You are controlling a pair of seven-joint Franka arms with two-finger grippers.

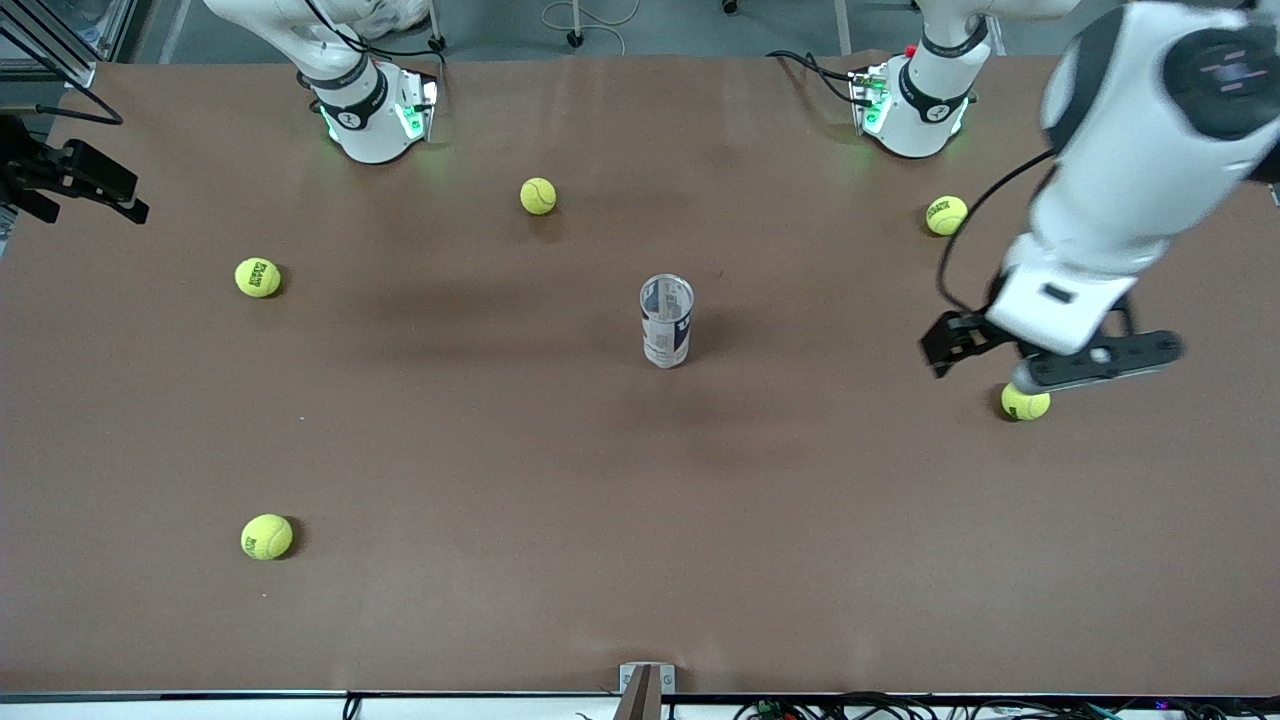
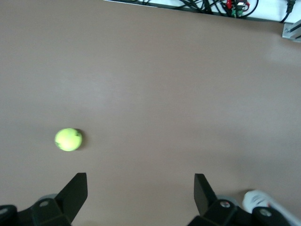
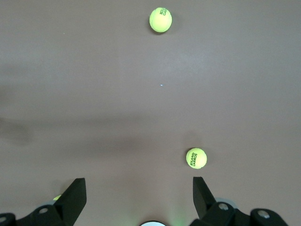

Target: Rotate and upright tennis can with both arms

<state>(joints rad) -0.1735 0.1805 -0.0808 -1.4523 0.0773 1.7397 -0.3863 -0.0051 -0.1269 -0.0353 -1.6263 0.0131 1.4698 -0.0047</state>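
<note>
The tennis can (image 1: 667,320) stands upright on its base in the middle of the brown table, open metallic rim up, with no gripper near it. It shows at the lower right of the left wrist view. My left gripper (image 1: 1095,368) hangs over the table toward the left arm's end, high above a tennis ball (image 1: 1025,402). In the left wrist view this gripper (image 2: 140,188) is open, with only bare table between its fingers. My right gripper (image 3: 139,188) is at the left edge of the front view. It is open and empty, held high over the table by its own green-lit base (image 3: 153,223).
Loose tennis balls lie about the table: one (image 1: 946,215) by the left arm's base, one (image 1: 538,196) between the bases, and two (image 1: 258,277) (image 1: 266,537) toward the right arm's end. My right gripper (image 1: 70,180) juts in at that end's edge.
</note>
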